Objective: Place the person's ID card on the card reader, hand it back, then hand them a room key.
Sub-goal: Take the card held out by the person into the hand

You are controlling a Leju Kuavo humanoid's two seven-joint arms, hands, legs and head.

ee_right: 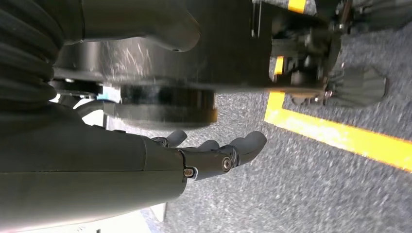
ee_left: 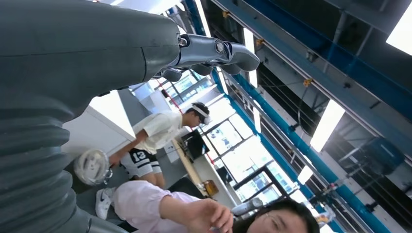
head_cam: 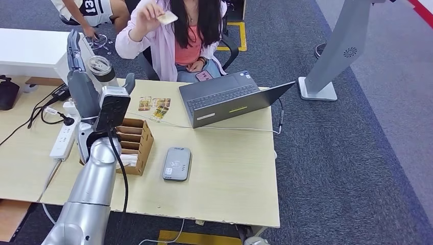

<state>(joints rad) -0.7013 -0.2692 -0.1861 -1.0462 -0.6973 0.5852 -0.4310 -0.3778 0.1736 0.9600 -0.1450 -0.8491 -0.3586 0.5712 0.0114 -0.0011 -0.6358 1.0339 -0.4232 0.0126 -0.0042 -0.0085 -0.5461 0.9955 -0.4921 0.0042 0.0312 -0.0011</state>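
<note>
Holding the card (head_cam: 167,18) up past the tabletop's (head_cam: 230,168) far edge, the person's hand (head_cam: 148,13). Left hand (head_cam: 81,66) raised near the back left corner, empty, fingers apart. Could miss the card, drop it.

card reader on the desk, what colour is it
The flat rounded card reader is grey with a lighter panel, clearest in the head view.
</note>
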